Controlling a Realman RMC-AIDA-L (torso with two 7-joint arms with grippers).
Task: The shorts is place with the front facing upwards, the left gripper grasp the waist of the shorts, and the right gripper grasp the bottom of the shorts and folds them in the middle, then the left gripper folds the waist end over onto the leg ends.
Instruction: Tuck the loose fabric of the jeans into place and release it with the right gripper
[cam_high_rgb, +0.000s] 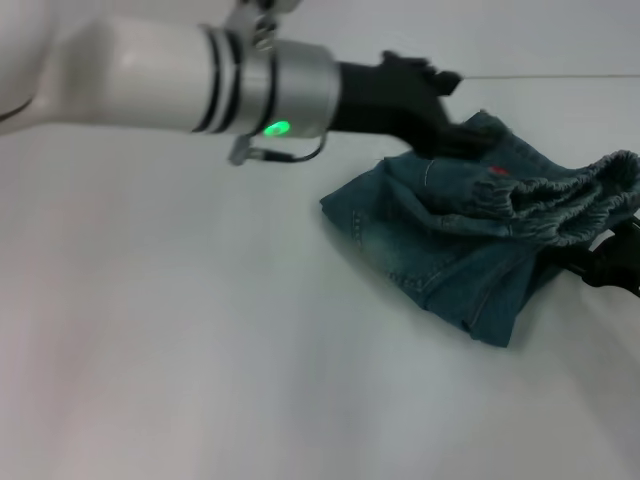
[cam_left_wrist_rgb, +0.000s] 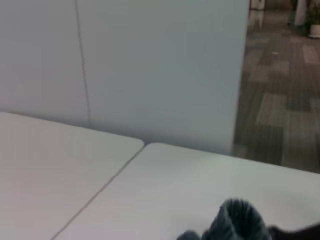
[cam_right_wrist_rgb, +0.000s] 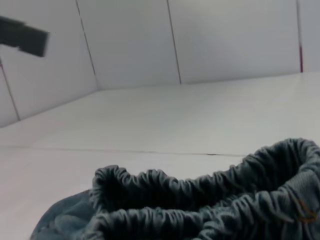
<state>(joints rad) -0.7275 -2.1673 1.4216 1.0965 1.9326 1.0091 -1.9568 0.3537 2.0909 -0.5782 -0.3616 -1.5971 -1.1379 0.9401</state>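
Lying bunched near table (cam_high_rgb: 200, 330) edge, shorts (cam_high_rgb: 470, 240).

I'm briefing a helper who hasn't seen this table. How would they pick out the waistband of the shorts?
On the white table, find the blue denim shorts at the right. The waistband is their gathered, ruffled elastic edge on the far right, near the right gripper, unlike the flat, smooth leg fabric.

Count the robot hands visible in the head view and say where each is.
2: the left hand in the air above the shorts' far edge, the right hand, mostly hidden, at their right edge.
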